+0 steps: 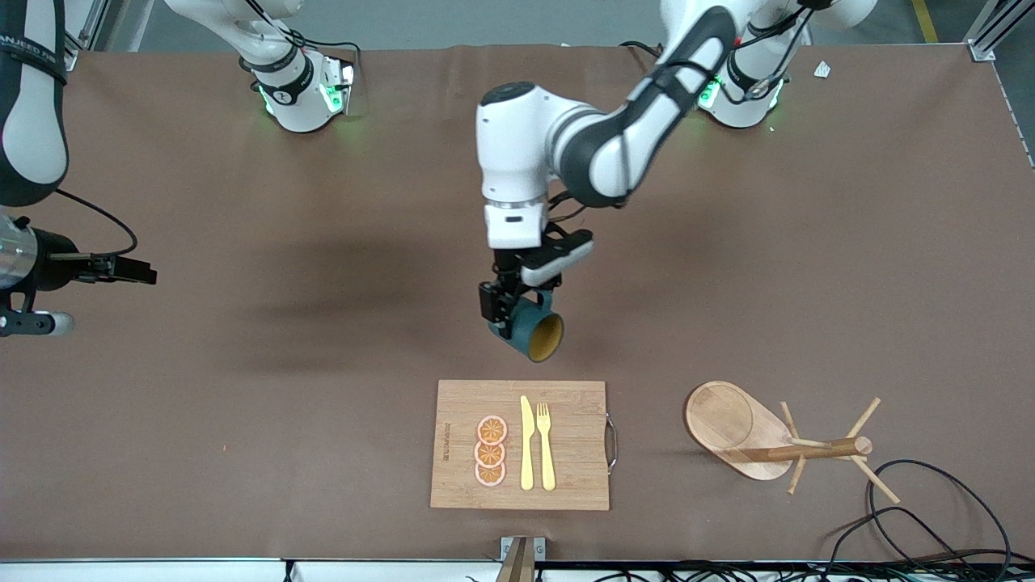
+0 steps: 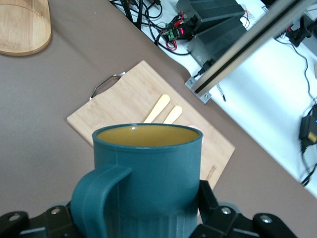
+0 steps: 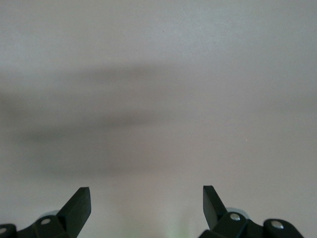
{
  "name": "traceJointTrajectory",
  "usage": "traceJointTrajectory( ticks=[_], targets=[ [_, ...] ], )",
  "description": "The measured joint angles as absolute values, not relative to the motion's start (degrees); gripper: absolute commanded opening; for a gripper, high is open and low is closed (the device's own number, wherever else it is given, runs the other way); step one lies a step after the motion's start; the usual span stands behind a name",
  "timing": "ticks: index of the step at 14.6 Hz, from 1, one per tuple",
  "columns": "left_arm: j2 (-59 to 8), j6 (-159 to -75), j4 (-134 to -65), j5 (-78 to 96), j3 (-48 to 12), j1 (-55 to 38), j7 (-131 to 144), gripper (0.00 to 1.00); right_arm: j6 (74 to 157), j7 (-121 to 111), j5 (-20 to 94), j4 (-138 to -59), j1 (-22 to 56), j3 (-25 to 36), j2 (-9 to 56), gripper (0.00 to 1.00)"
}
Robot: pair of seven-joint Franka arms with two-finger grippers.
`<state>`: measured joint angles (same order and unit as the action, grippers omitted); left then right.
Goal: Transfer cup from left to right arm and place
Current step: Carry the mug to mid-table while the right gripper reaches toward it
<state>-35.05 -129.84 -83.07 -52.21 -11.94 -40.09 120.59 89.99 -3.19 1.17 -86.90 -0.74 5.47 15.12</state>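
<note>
The dark teal cup (image 1: 538,333) with an ochre-yellow inside is held in the air, tipped on its side with its mouth toward the front camera. My left gripper (image 1: 505,315) is shut on its ribbed base, over the table's middle, well above the bare table beside the cutting board. In the left wrist view the cup (image 2: 148,168) fills the space between the left gripper's (image 2: 143,220) fingers, with its loop handle (image 2: 96,198) to one side. My right gripper (image 1: 139,272) waits open and empty over the right arm's end of the table; in its wrist view the right gripper (image 3: 147,203) shows only bare table.
A bamboo cutting board (image 1: 574,477) with three orange slices (image 1: 491,451), a yellow knife (image 1: 526,444) and a fork (image 1: 546,444) lies near the front edge. A wooden mug tree (image 1: 776,440) lies on its side toward the left arm's end. Black cables (image 1: 930,517) lie beside it.
</note>
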Motion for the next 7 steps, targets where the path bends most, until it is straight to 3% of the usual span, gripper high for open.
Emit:
traceJointTrajectory(
  ticks=[3, 7],
  targets=[
    [-39.0, -120.4, -83.2, -61.8, -11.9, -45.9, 122.0, 0.69, 91.0, -1.0, 1.2, -86.9, 0.4, 5.4, 15.8, 1.0],
    [-45.0, -116.1, -83.3, -74.5, -11.6, -52.5, 125.6, 0.69, 93.1, 1.9, 1.5, -87.9, 2.0, 5.3, 15.9, 1.0]
  ],
)
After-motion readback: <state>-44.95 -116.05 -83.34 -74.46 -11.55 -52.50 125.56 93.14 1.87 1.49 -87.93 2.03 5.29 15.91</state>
